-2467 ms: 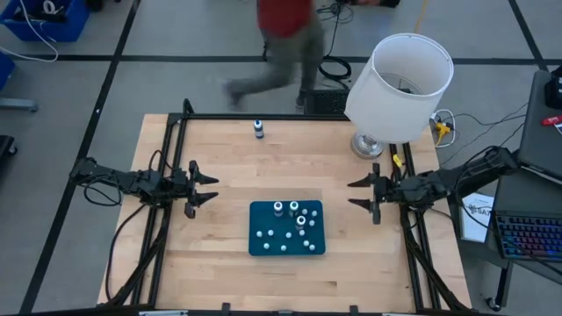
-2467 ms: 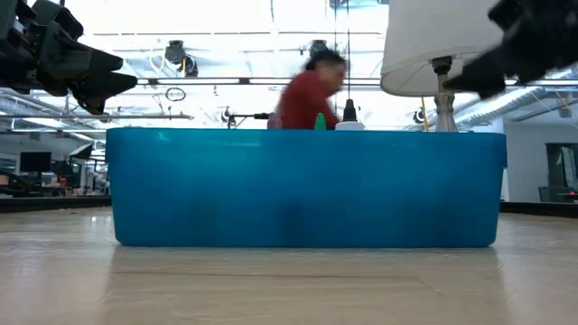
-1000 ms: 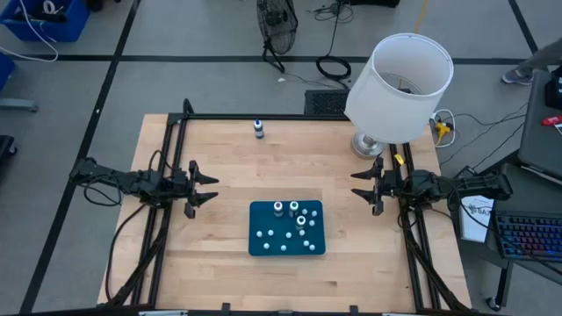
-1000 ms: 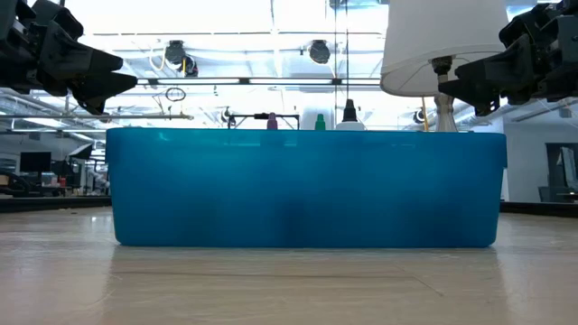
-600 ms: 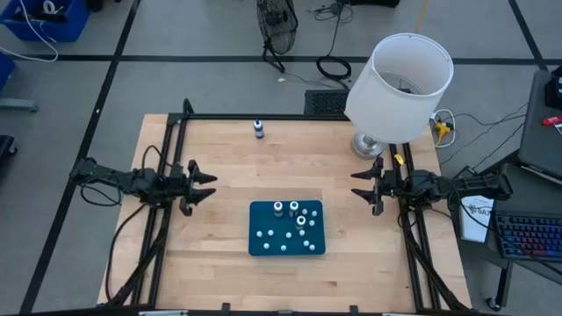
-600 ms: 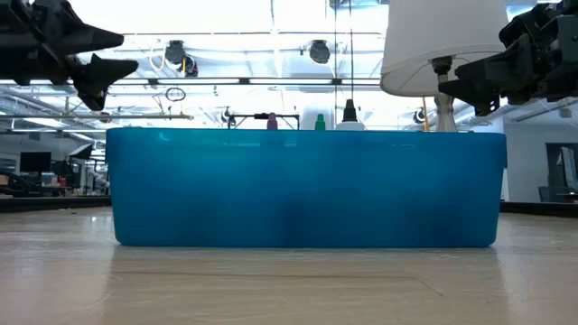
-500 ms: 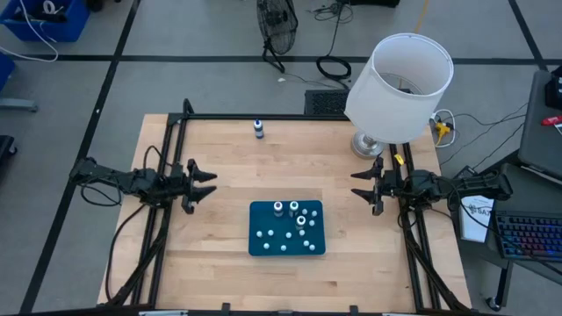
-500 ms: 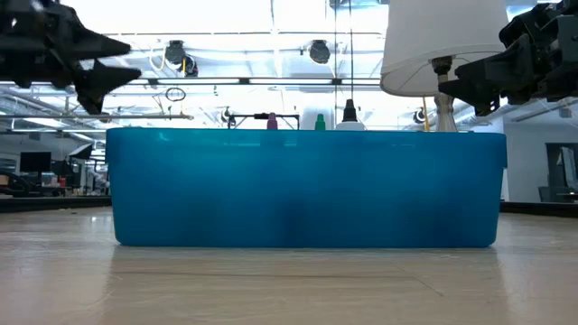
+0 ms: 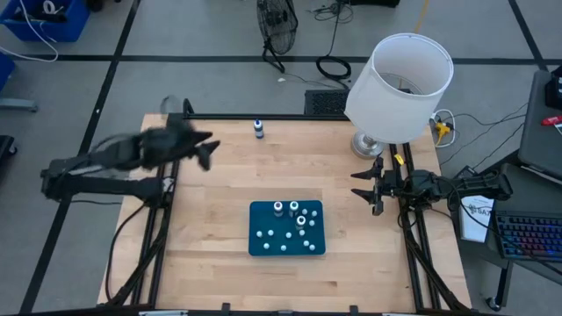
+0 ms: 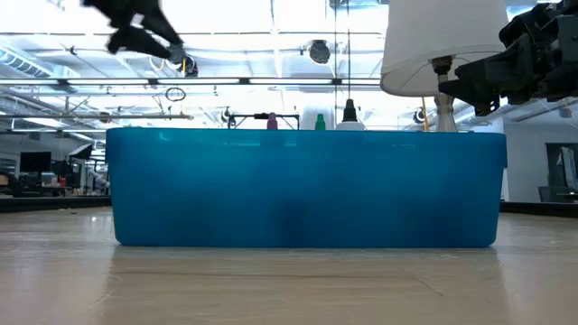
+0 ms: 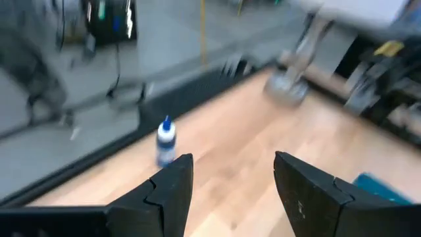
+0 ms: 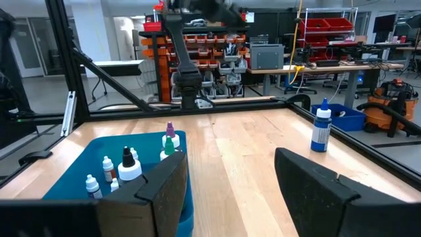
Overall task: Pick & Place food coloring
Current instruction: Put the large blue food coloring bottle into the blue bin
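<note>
Several tiny food coloring bottles [image 9: 295, 211] stand upright in a blue tray [image 9: 256, 216] in the middle of the table; the right wrist view shows them [image 12: 128, 164] too. Their tops [image 10: 318, 120] peek over the tray wall [image 10: 307, 185] in the low view. A lone white bottle with a blue cap [image 9: 258, 129] stands on the wood near the far edge, ahead of my left gripper [image 11: 231, 161]. That gripper [image 9: 206, 149] is raised over the table's far left, open and empty. My right gripper [image 9: 358, 186] waits at the right edge, open and empty [image 12: 230, 161].
A lamp with a white shade [image 9: 399, 79] stands at the far right corner, just beyond my right gripper. Black frame rails [image 9: 263, 117] run along the far and side edges. Bare wood [image 9: 228, 175] lies between my left gripper and the tray.
My left gripper has risen from its place at the left edge and swung toward the far edge and the lone bottle, tipping as it went; it shows blurred by the motion. Its fingers stay apart.
</note>
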`<move>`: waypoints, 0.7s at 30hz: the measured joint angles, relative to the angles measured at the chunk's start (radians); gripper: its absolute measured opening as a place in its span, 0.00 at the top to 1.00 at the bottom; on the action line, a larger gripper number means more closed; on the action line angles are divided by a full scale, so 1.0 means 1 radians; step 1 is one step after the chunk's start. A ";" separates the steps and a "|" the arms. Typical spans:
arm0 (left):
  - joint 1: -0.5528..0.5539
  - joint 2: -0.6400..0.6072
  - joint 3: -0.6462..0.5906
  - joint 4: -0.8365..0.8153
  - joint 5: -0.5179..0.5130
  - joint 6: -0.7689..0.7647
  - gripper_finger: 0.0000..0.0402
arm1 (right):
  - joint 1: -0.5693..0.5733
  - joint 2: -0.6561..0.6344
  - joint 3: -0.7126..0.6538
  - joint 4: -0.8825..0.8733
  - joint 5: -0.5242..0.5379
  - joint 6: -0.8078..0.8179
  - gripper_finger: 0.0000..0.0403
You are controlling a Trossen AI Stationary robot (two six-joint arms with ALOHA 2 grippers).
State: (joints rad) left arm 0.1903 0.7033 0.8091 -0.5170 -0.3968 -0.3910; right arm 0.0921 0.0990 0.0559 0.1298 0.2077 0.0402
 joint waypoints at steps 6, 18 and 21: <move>0.347 0.494 0.424 -0.272 0.341 0.078 0.47 | 0.000 0.000 0.000 0.000 0.000 0.000 0.45; 0.591 1.174 0.896 -0.432 0.582 0.034 0.47 | 0.000 0.000 0.000 0.000 0.000 0.000 0.45; 0.586 1.259 0.957 -0.443 0.609 0.074 0.47 | 0.000 0.000 0.000 0.000 0.000 0.000 0.45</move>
State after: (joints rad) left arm 0.7758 1.9621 1.7659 -0.9604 0.2122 -0.3172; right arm 0.0925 0.0990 0.0559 0.1299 0.2076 0.0402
